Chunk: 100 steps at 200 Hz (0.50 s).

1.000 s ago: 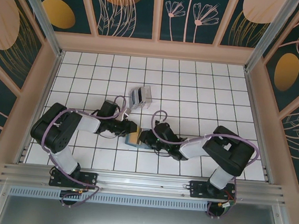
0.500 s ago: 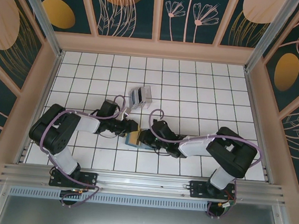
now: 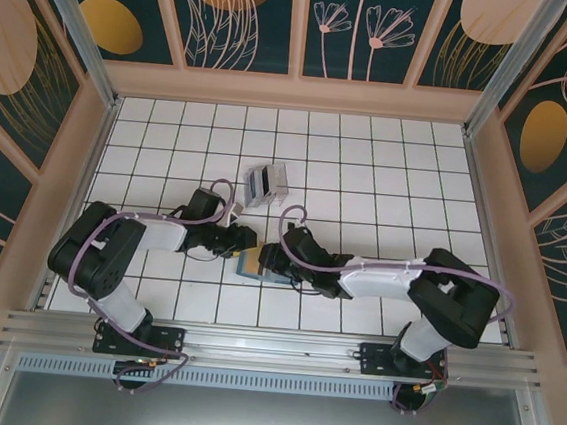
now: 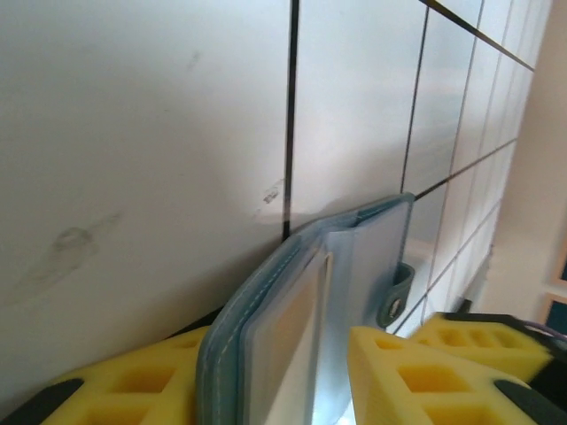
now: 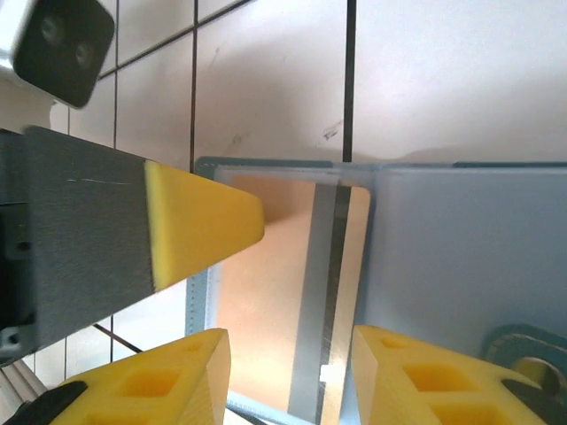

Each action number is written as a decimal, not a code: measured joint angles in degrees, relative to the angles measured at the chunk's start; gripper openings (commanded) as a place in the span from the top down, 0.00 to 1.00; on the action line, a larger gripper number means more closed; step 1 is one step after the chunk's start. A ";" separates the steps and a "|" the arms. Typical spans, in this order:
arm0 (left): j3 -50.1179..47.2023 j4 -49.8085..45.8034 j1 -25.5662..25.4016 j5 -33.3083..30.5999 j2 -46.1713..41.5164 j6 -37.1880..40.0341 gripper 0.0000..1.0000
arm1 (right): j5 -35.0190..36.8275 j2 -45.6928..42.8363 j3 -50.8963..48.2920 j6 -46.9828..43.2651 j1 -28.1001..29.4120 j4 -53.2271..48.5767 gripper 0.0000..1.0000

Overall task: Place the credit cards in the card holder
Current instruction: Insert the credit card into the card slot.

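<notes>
The teal card holder (image 3: pixel 258 264) lies open on the tiled floor between my two grippers. In the left wrist view its stitched cover and inner sleeves (image 4: pixel 266 336) stand between the yellow fingers of my left gripper (image 4: pixel 279 345), which is partly open around them. My left gripper (image 3: pixel 245 241) comes in from the left. My right gripper (image 5: pixel 291 345) is open and hovers over the open card holder (image 5: pixel 461 248), its fingers on either side of a tan card with a silver stripe (image 5: pixel 283 292) lying in the sleeve. A cluster of grey striped credit cards (image 3: pixel 265 183) lies farther back.
One left-gripper finger (image 5: pixel 208 221) reaches over the holder's left half in the right wrist view. The holder's clasp tab (image 4: pixel 396 297) sticks out on its far side. Pale walls (image 3: pixel 88 154) fence the white tiled floor (image 3: pixel 387 182), which is open at the front.
The right arm has stretched out, its elbow swinging right and its gripper rising slightly over the card holder. The left arm's elbow has shifted slightly left. The holder and the loose cards stayed put.
</notes>
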 measured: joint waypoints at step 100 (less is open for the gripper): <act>-0.09 -2.10 1.07 -1.55 -0.63 1.14 0.66 | -2.38 6.16 13.55 -3.17 0.76 -15.39 0.38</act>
